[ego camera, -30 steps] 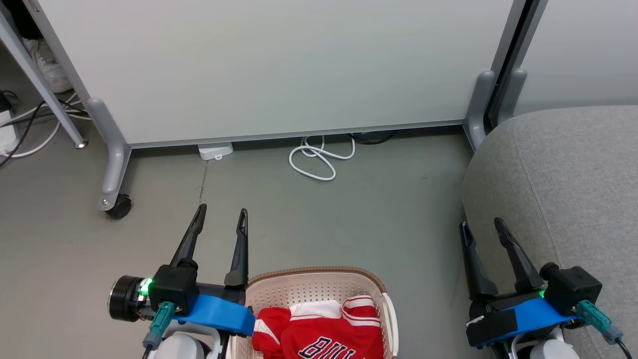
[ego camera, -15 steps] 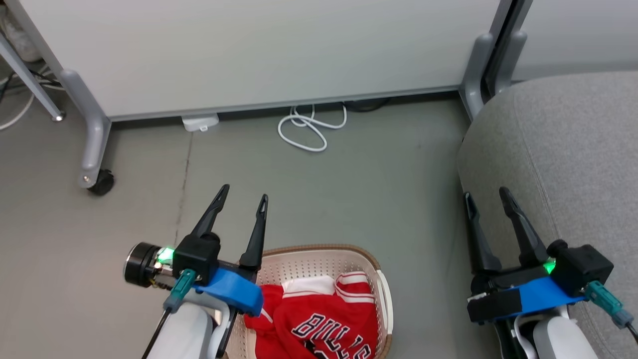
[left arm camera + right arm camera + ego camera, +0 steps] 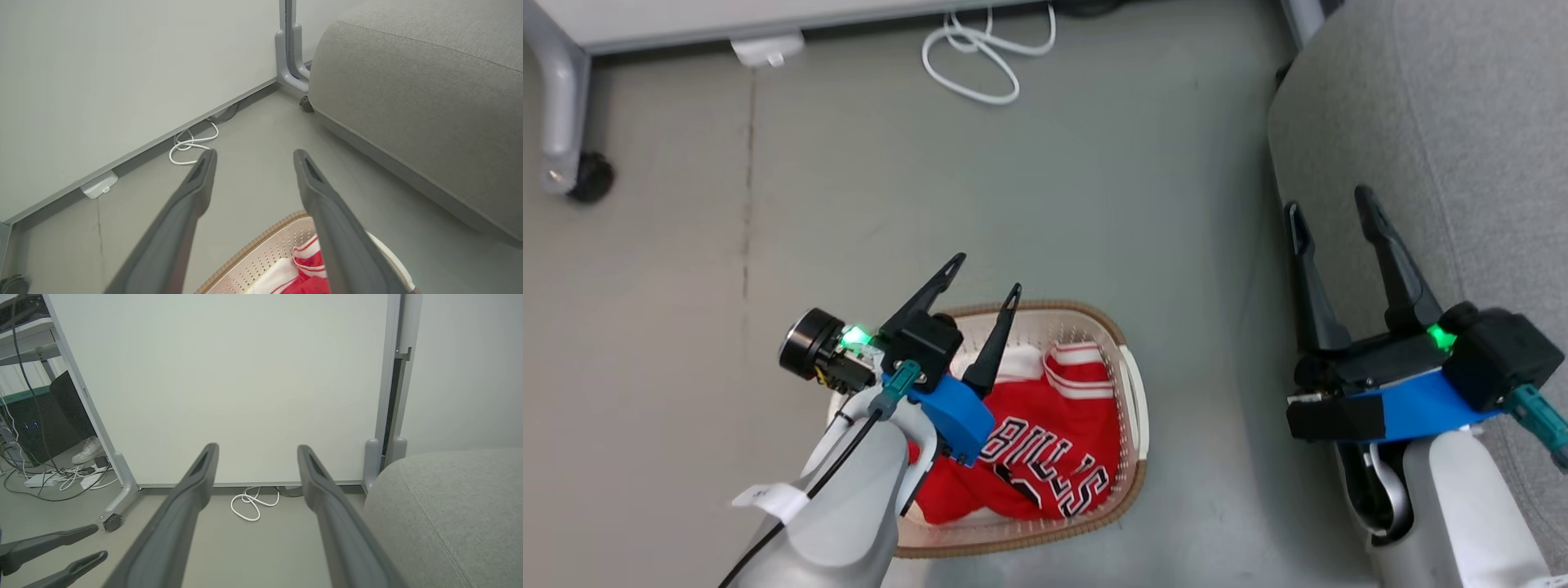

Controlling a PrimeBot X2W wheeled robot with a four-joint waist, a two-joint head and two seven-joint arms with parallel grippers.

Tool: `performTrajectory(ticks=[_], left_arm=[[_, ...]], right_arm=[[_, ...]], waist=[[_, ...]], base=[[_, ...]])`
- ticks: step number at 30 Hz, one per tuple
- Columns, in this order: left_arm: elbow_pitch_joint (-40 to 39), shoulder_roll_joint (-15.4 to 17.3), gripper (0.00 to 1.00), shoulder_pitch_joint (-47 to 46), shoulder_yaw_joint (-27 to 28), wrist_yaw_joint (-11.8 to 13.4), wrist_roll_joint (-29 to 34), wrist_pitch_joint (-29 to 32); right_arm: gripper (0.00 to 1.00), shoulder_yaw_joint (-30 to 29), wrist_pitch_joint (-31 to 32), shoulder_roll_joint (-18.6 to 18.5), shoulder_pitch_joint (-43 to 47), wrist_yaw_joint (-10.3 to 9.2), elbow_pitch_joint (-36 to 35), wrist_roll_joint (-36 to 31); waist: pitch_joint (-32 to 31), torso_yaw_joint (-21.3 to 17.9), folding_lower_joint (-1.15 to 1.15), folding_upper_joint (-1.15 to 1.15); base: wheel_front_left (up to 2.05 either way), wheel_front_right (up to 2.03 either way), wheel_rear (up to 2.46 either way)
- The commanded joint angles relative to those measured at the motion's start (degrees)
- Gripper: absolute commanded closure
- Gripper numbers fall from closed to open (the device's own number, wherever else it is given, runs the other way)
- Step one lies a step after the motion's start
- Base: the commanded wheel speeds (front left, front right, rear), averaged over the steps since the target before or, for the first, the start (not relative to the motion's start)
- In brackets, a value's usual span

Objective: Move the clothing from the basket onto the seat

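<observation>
The pale grey left forearm (image 3: 849, 498) slants forward and across toward the robot's right. At its end is the left gripper (image 3: 985, 274), two long dark tapered fingers mounted on a blue plastic left wrist bracket (image 3: 952, 412). Its fingers are spread, with nothing between them, and the left wrist's green light (image 3: 854, 335) glows beside the black housing. The right gripper (image 3: 1326, 201), of the same build, points straight ahead. Its fingers are parted in a V and hold nothing. The right wrist's green light (image 3: 1441, 336) is lit at the gripper's base, above the pale grey right forearm (image 3: 1454, 506).
</observation>
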Motion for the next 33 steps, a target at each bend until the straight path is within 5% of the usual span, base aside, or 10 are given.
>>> performTrajectory(ticks=[1, 20, 33], left_arm=[[1.6, 0.6, 0.0, -2.4, -1.3, -0.4, -0.7, -0.1], [27.2, 1.8, 0.0, -18.6, -22.2, -0.2, -5.1, 0.1], [35.1, 1.8, 0.0, -26.4, -31.1, -0.2, -6.0, 8.8]], right_arm=[[0.0, 0.2, -0.2, -0.4, -1.9, 0.03, -0.7, -0.2], [0.0, 0.9, -0.2, -2.0, -8.6, 0.03, -4.9, -1.2], [0.0, 0.1, -0.2, -2.9, -10.6, 0.03, -8.5, -1.9]], waist=[[5.4, -1.5, -0.01, 0.0], [21.0, -2.9, -0.01, 0.0], [30.2, -2.3, -0.01, 0.0]], base=[[0.0, 0.0, 0.0], [0.0, 0.0, 0.0], [0.0, 0.0, 0.0]])
